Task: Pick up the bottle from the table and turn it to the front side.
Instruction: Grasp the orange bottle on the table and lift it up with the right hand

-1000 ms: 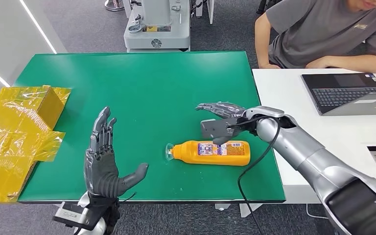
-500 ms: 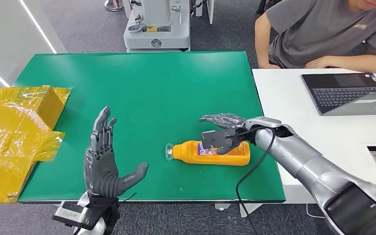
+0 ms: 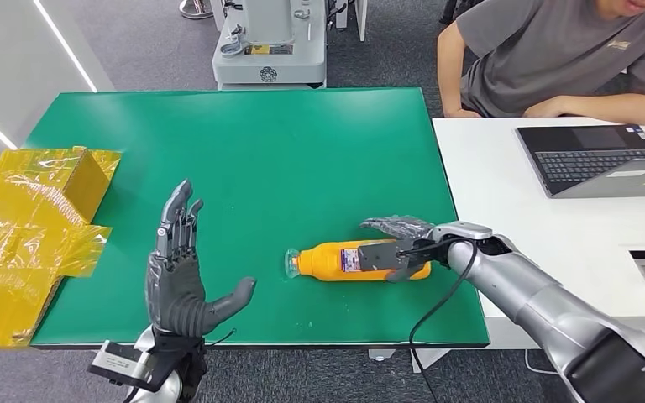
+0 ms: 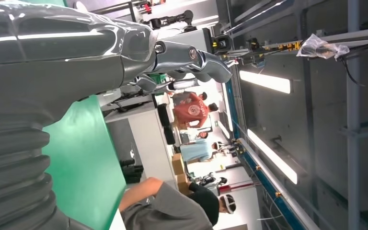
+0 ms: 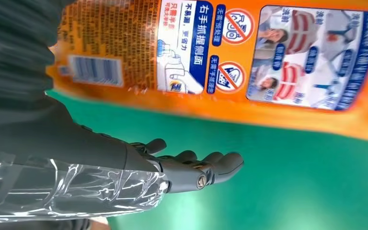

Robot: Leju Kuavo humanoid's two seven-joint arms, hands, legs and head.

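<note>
Your right hand (image 3: pixel 396 245) is low over the base end of the orange bottle (image 3: pixel 336 260), with the silver forearm reaching in from the right edge of the green worktop (image 3: pixel 243 151). In the head view the dark fingers (image 3: pixel 390 225) arch over the far side of the bottle and the thumb lies on its near side. In the right wrist view the fingers (image 5: pixel 206 167) are stretched out and apart, beside the bottle (image 5: pixel 268 62), with green worktop between them and it. So the hand is open around the bottle and is not yet gripping it.

The bottle lies on its side directly under this hand. Its cap (image 3: pixel 291 262) points away from the hand, toward your left hand. The label side with the barcode and the pictograms faces the wrist camera.

Your left hand (image 3: pixel 180 281) is well apart from the bottle, at the near edge of the worktop. It stands upright with the palm open, fingers straight up and thumb out to the side, holding nothing.

Beyond it, at the left edge, is a cardboard box covered in yellow tape (image 3: pixel 34 218). On the right, past your right arm, a person (image 3: pixel 554 59) sits at a white desk (image 3: pixel 504 185) with a laptop (image 3: pixel 592 155).
</note>
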